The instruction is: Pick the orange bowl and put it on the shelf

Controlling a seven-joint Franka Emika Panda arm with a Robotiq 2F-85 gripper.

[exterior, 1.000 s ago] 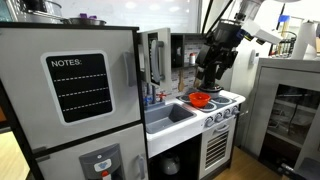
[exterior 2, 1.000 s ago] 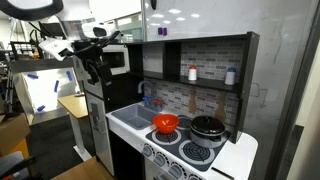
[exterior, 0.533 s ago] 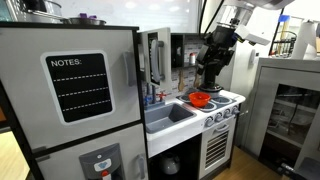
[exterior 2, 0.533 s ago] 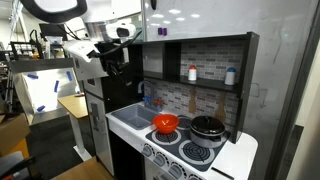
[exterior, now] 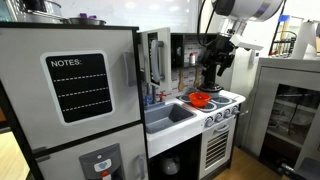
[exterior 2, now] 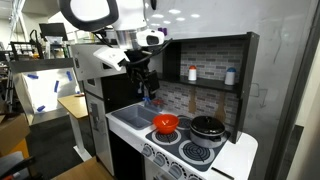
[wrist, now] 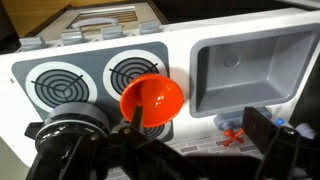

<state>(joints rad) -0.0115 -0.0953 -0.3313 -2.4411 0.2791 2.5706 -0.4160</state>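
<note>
The orange bowl (exterior: 199, 99) (exterior 2: 166, 123) sits upright on a stove burner of the toy kitchen, next to the sink. It also shows mid-frame in the wrist view (wrist: 152, 100). The shelf (exterior 2: 210, 84) is a dark ledge in the black hutch above the stove, carrying two small bottles. My gripper (exterior 2: 148, 92) (exterior: 210, 80) hangs above the counter, over the sink and bowl area, apart from the bowl. In the wrist view the gripper (wrist: 195, 122) is open and empty.
A black pot (exterior 2: 207, 127) stands on the burner beside the bowl. The grey sink (wrist: 250, 70) with its faucet lies next to the stove. A toy fridge with a NOTES board (exterior: 78, 85) stands beside the sink. A grey cabinet (exterior: 285, 105) stands past the stove.
The arm has swung a short way sideways. The gripper now hangs over the sink and stove. The bowl has not moved.
</note>
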